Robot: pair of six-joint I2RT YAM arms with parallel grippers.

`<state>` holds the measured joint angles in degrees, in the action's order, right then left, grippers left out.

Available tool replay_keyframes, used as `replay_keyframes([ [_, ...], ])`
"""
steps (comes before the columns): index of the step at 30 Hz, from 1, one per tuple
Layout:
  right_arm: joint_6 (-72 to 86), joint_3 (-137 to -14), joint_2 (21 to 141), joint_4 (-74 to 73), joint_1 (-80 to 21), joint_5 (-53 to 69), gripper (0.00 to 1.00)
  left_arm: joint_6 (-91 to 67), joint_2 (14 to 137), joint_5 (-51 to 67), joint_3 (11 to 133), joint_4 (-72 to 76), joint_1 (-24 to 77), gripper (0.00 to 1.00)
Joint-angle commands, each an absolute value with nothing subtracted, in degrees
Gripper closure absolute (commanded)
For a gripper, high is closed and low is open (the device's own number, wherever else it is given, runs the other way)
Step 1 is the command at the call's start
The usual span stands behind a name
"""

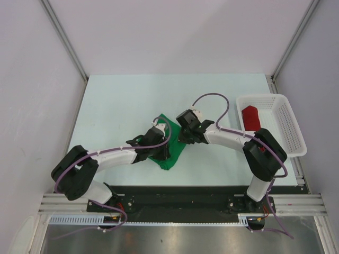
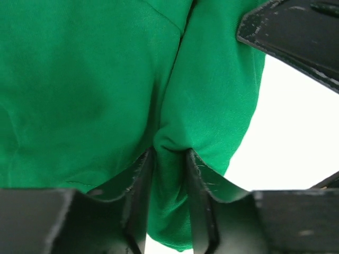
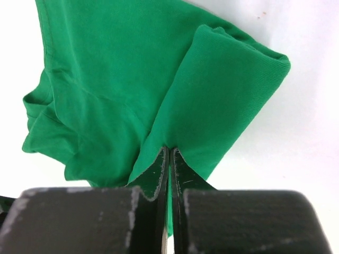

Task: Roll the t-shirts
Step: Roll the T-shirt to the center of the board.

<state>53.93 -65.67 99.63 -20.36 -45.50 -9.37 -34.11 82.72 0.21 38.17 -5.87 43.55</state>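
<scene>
**Two grippers on the green t-shirt, red one in the basket**

Both arms meet at the middle of the table (image 1: 122,106), near its front edge, over the green t-shirt (image 1: 172,154).

Left gripper (image 1: 160,142): comes in from the left and sits on top of the shirt. In the left wrist view its fingers (image 2: 139,180) stand slightly apart with a raised fold of green cloth bunched between them, so it is gripping that fold. Cloth fills most of that view; bare table shows only at the right.

Right gripper (image 1: 186,138): comes in from the right, at the shirt's right edge. In the right wrist view the fingers (image 3: 159,174) are almost together, with a thin sliver of green in the slit. It is clamped on the near end of a rolled or folded ridge of cloth that runs away to the upper right. Flatter cloth lies to the left of the ridge, with a crumpled edge at the far left.

Green t-shirt: a compact, bunched shape on the table, partly hidden under both grippers. Neck label not visible.

Red t-shirt (image 1: 250,116): a small compact bundle inside the white mesh basket (image 1: 296,142), at its left side. The basket sits at the table's right edge, well apart from the grippers.
</scene>
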Motion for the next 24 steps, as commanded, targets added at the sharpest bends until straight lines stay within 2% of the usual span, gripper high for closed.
replay_keyframes([
  [1,54.05,-70.04,101.69,-19.51,-45.26,-9.05,1.00,-32.61,79.91,-1.32,37.79,-7.73,42.98,0.61],
  [8,54.23,-74.00,104.85,-21.35,-45.18,-9.05,1.00,-30.85,73.92,-3.68,40.25,-11.95,42.98,0.55],
  [15,54.67,-77.69,108.45,-22.41,-45.26,-8.35,1.00,-29.36,69.61,-3.42,41.13,-13.71,43.50,0.44],
  [24,55.46,-81.64,113.11,-23.47,-45.18,-7.47,1.00,-27.77,71.97,-5.71,41.48,-13.63,44.73,0.42],
])
